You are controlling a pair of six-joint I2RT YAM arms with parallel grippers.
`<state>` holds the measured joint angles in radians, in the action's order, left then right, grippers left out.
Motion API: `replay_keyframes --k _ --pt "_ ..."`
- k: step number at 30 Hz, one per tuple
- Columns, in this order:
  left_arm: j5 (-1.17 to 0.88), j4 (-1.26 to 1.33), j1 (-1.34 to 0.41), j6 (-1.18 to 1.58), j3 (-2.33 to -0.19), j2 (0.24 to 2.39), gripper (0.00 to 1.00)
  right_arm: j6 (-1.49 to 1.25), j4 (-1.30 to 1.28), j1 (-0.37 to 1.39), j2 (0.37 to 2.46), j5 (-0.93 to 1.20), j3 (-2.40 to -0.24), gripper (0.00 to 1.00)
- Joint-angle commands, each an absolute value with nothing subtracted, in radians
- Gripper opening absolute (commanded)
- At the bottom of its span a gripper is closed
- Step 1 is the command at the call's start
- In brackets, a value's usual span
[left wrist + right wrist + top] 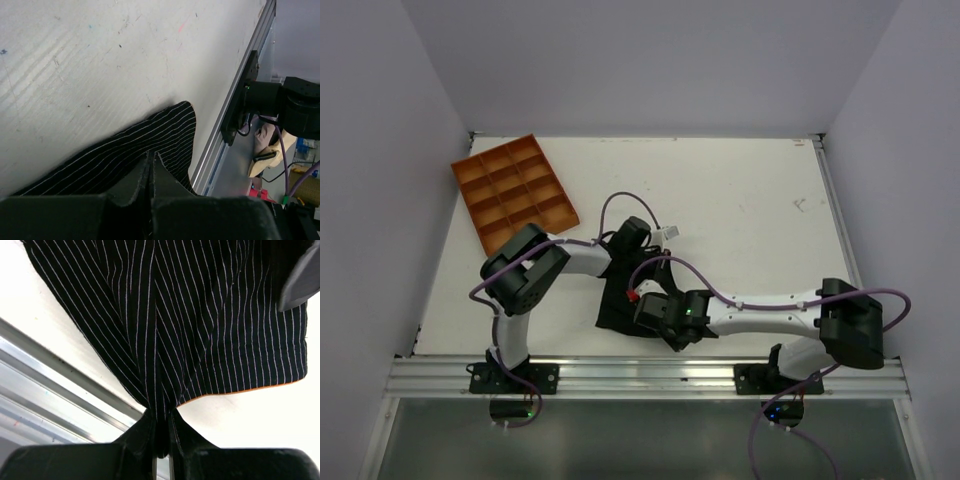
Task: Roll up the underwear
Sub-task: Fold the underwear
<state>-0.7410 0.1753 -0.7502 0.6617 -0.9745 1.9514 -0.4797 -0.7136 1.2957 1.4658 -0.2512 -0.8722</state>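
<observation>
The underwear is black with thin white pinstripes and an orange edge, lying near the table's front edge between the two arms. In the right wrist view the underwear fans out from a bunched corner, and my right gripper is shut on that corner. My right gripper sits over the garment's right side. In the left wrist view my left gripper is shut, its tips meeting on the underwear, which rises in a fold. My left gripper reaches down to the garment.
An orange compartment tray lies at the back left. An aluminium rail runs along the table's front edge, close to the garment; the rail also shows beside my right gripper. The right arm's base stands on it.
</observation>
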Motion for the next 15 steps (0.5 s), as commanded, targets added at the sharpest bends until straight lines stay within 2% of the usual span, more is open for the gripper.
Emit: replay_keyframes --k 1,7,15 --pt "-0.716 0.327 -0.752 0.702 -0.995 1.911 0.0 -0.505 -0.7 1.298 1.419 -0.218 -0.853 0.0" --pt "-0.75 0.293 -0.765 0.69 -1.065 1.976 0.0 -0.512 -0.693 1.298 1.391 -0.213 -0.831 0.0" --pt "-0.77 0.356 -0.807 0.695 -0.976 1.997 0.0 -0.534 -0.693 1.298 1.374 -0.207 -0.827 0.0"
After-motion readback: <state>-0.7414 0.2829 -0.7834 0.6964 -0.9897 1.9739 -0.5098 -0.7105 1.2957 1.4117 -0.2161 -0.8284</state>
